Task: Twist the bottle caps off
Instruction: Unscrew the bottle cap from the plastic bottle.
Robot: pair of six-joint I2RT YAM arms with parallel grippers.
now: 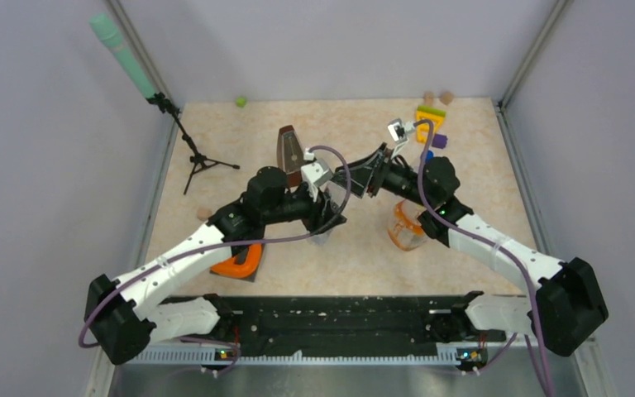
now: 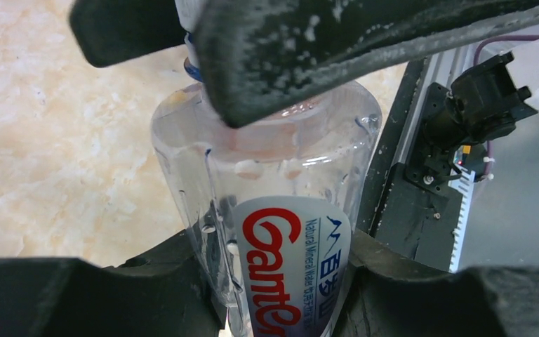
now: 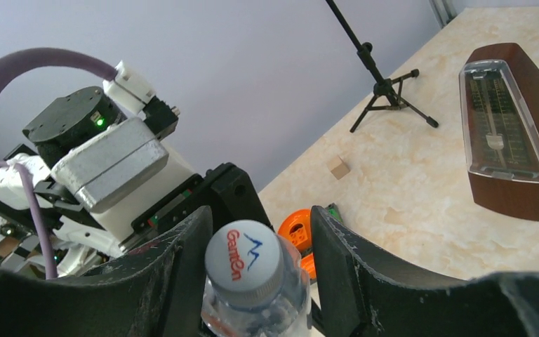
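Right gripper [image 3: 260, 221] jaws stand apart, one finger on each side of the white cap [image 3: 242, 261]. One finger looks to touch the cap's rim and the other shows a sliver of gap, so nothing is pinched. Left gripper [image 2: 281, 295] jaws are clamped on the body of the Ganten water bottle [image 2: 281, 175], at its label. The bottle is held up off the table [image 1: 364, 256], between the two arms, with the cap on its neck. The cap lies directly between the right jaws, which reach it from the side, so the right arm is placed to turn it. The next move probably calls for closing squarely on the cap and twisting about the bottle's long axis, while the left grip stops the bottle spinning.
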